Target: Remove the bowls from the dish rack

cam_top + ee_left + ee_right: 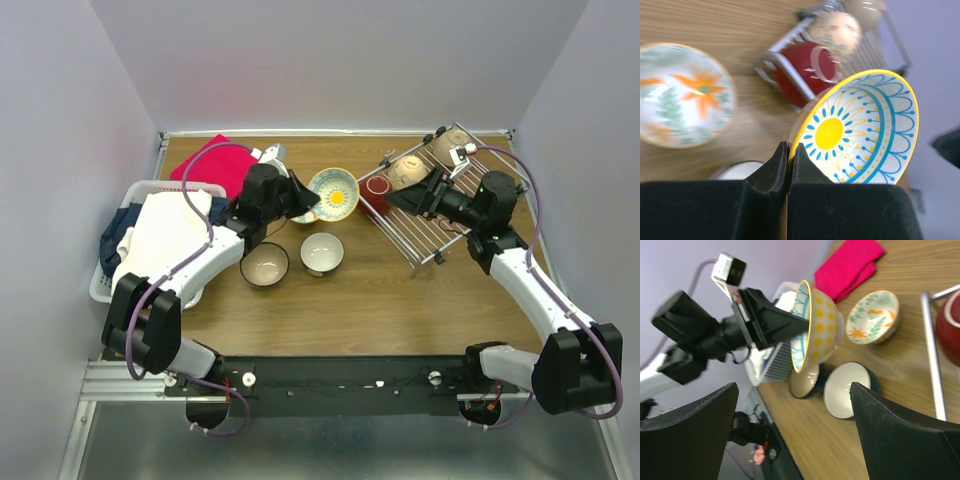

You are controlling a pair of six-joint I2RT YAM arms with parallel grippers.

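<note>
While the left fingers [774, 172] are pressed together on the yellow rim of the sun-patterned bowl [860, 127], with no gap showing between them, the bowl hangs tilted on its side above the desk [715, 20]. Its blue-and-yellow inside is turned toward the wrist camera. In the top view that bowl is at centre frame, clear of the dish rack [425, 235], which lies at upper right.

The right fingers [690, 435] stand wide apart and hold nothing. Seen from above, they hover over the left part of the rack, just beside the red bowl [376, 188]; whether they touch a bar cannot be told.

The red bowl sits at the rack's left end. The nearer tan bowl [405, 170] is just behind it, and the farther tan bowl [446, 150] is toward the rack's upper corner.

Three bowls rest on the desk, off the rack. The floral bowl [682, 95] fills the left of the left wrist view and is mostly hidden under the left arm in the top view. The dark-sided bowl [265, 265] and the white-lined bowl [322, 252] sit side by side just below centre.

At the left edge of the top view a white basket [98, 283] holds folded clothes, and a pink cloth [212, 165] lies at upper left on the desk.
</note>
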